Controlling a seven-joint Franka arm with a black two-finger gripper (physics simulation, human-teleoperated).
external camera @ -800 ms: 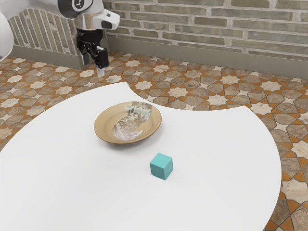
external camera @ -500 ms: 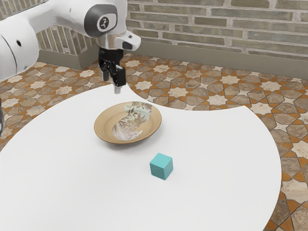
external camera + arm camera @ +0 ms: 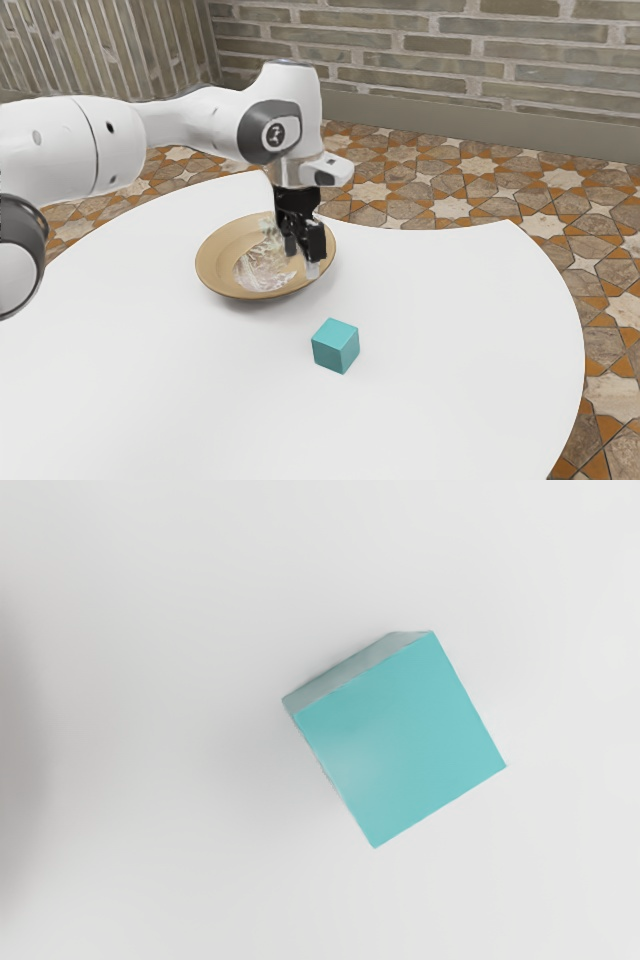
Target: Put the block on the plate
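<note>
The gripper (image 3: 302, 261) hangs above the table (image 3: 450, 360), its 2 fingers spread apart, holding nothing. 1 teal block (image 3: 335, 346) sits near the plate (image 3: 221, 262).

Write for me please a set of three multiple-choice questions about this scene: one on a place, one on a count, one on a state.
1. Where is the turquoise cube-shaped block?
A. On the white table, beside the round tan plate
B. On the plate
C. On the floor

2. How many blocks are on the table?
A. Three
B. Two
C. One

3. What is the state of the black two-finger gripper?
A. Shut on the block
B. Open and empty
C. Shut on the plate

1: A, the exterior view shows the block on the tabletop, apart from the plate.
2: C, the exterior view shows a single block.
3: B, its fingers stand apart with nothing between them.
</note>
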